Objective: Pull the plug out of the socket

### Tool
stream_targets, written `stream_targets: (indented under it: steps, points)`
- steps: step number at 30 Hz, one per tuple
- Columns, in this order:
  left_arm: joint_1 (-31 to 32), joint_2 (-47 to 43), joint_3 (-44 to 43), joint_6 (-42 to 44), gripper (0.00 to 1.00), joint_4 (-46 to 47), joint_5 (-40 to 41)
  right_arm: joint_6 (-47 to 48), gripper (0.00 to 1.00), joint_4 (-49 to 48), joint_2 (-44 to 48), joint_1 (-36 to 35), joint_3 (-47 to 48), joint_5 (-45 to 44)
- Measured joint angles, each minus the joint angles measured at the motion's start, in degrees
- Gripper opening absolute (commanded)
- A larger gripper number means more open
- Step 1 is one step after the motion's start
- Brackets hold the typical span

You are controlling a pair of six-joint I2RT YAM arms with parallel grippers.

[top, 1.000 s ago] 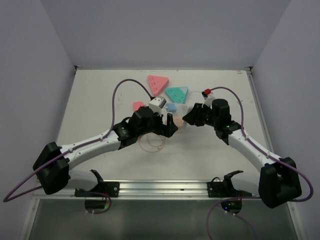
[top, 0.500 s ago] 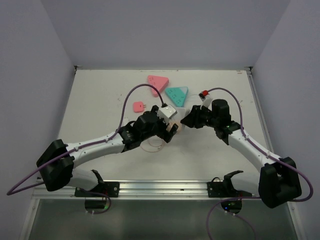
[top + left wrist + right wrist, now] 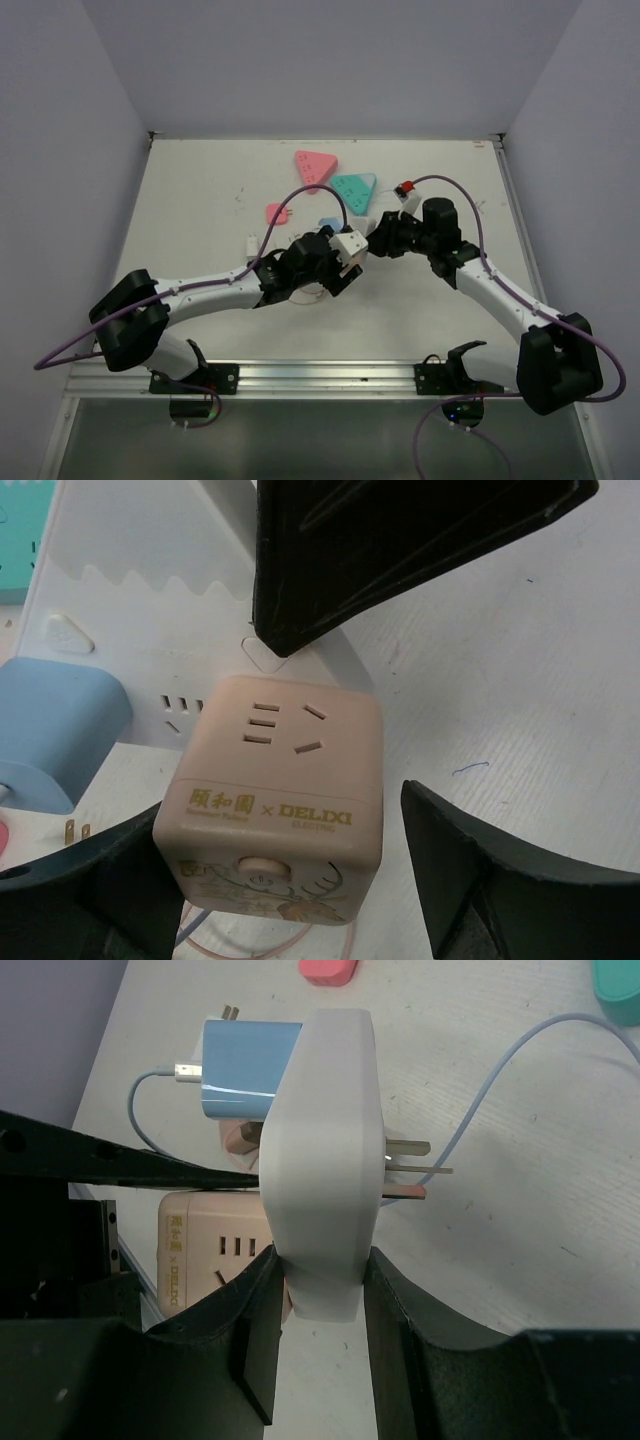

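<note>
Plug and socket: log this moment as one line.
plug: prongs bare, still joined to socket | right gripper: shut on plug | left gripper: open around socket

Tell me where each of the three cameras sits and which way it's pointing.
Top external: fixed above and behind the bases, looking down on the table; left arm and right arm show.
Left wrist: on the left arm, looking down at the beige cube socket between its own jaws.
Right wrist: on the right arm, looking along its jaws, shut on the white adapter plug.
Shared: both wrist views show the socket and the blue charger.
</note>
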State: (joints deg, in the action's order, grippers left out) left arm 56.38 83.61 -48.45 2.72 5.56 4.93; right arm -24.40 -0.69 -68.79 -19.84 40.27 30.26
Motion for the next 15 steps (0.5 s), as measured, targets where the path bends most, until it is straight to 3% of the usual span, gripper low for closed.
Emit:
stream_targets:
  steps: [2,8,11,12,15]
  points:
    - [0.1,0.5,0.0,0.1,0.72,0.0,0.0,0.0,0.00,-0.2,-0.3,-0.1,0.0,0.5]
    - [0.1,0.5,0.0,0.4,0.26,0.0,0.2,0.3,0.00,-0.4,-0.7,-0.4,0.0,0.8]
    - [0.1,0.5,0.2,0.3,0.05,0.4,0.3,0.4,0.15,-0.7,-0.7,-0.4,0.0,0.8]
    - [0.1,0.5,0.3,0.3,0.03,0.7,0.3,0.4,0.26,-0.9,-0.7,-0.5,0.0,0.8]
    - [0.1,0.5,1.0,-0.1,0.00,1.6,0.5,0.4,0.44,-1.6,-0.7,-0.9,-0.5,0.4]
